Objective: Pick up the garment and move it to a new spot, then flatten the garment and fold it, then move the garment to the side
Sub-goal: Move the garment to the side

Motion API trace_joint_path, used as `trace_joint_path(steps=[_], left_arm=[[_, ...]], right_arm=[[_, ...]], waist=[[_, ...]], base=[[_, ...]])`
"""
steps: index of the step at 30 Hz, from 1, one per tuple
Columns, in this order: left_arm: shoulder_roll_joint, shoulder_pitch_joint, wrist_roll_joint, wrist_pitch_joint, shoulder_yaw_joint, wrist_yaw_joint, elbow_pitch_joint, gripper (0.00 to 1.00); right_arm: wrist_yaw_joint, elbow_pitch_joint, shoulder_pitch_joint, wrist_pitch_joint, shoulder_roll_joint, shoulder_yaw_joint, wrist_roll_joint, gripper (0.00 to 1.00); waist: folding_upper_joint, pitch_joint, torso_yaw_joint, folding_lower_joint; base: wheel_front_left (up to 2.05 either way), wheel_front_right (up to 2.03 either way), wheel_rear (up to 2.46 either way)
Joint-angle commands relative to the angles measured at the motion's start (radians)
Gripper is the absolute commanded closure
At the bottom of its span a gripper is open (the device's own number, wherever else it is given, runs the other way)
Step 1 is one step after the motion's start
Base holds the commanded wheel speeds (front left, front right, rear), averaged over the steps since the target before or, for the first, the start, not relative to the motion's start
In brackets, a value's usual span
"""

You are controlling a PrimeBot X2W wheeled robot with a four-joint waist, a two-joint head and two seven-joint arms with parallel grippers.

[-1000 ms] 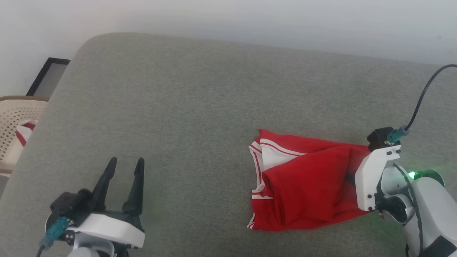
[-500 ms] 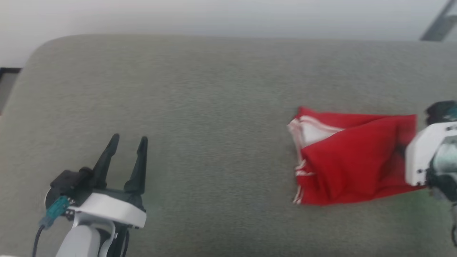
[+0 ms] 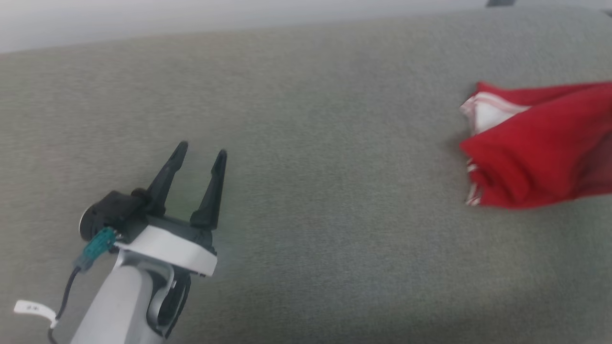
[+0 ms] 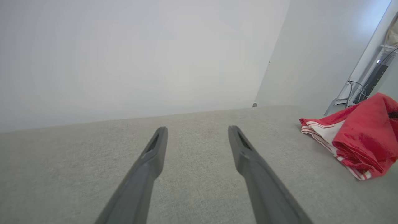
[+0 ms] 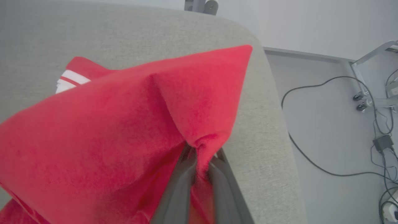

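The red T-shirt (image 3: 540, 157) is seen bunched at the 3 o'clock edge of the head view, where it is cut off by the frame. It is supported by a grey upholstered surface (image 3: 334, 215). A white sleeve (image 3: 490, 114) with red-and-white striped trim is exposed at the garment's 9 o'clock end. The rest is folded over in plain red.

The left gripper (image 3: 202, 148) is placed at about 8 o'clock in the head view. Its two dark fingers are pointed toward 1 o'clock and spread apart, with nothing held between them. A teal connector (image 3: 95, 246) is plugged in at the 8 o'clock side of its wrist. In the left wrist view the same fingers are seen parted over bare upholstery, with the red T-shirt well apart from them at 3 o'clock and a pale wall (image 4: 140, 62) at 12 o'clock.

In the right wrist view the right gripper (image 5: 203, 152) is closed on a fold of the red T-shirt, which is pinched between the fingers near 6 o'clock. From the pinch the cloth is spread toward 9 o'clock, and one corner is raised toward 1 o'clock. The rounded edge of the upholstery is seen at 3 o'clock. Beyond it, black cables (image 5: 298, 146) are trailed across a pale floor (image 5: 326, 102).
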Motion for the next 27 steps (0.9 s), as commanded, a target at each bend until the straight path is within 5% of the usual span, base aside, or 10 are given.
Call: trace_joint_path(steps=[1,17,27], left_arm=[[0.008,-0.026,0.004,-0.005,-0.010,-0.002,-0.001,0.00],[0.043,-0.186,-0.018,-0.005,-0.141,-0.002,0.005,0.00],[0.053,-0.246,-0.025,-0.005,-0.185,-0.003,0.015,0.00]], right_arm=[[-0.001,0.017,-0.031,-0.028,-0.016,0.005,-0.017,1.00],[-0.002,0.249,-0.234,-0.252,-0.104,0.111,-0.140,1.00],[-0.002,0.430,-0.333,-0.350,-0.076,0.144,-0.209,1.00]], waist=[[0.0000,0.032,-0.033,0.0000],[0.0000,0.171,-0.086,0.0000],[0.0000,0.225,-0.076,0.0000]], base=[[0.00,0.00,0.00],[0.00,0.00,0.00],[0.00,0.00,0.00]])
